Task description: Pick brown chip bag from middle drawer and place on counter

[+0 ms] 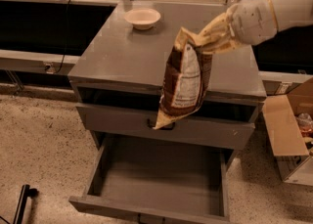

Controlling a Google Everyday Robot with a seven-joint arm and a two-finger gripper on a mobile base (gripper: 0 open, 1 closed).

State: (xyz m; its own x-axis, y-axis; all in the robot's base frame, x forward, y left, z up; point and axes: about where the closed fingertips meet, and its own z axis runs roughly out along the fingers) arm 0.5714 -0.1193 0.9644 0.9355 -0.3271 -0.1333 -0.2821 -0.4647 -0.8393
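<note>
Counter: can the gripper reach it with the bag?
Probably yes. The gripper holds the brown chip bag by its top at the front of the counter, with bare surface beside it; the bowl sits far back. The bag's tail hangs below the front edge, so lift may be needed.

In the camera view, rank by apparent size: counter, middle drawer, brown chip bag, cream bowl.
1. counter and middle drawer: near alike; the drawer is nearer the camera, so unranked.
2. brown chip bag, hung from the gripper at upper right.
3. cream bowl, smallest, though farthest back.
</note>
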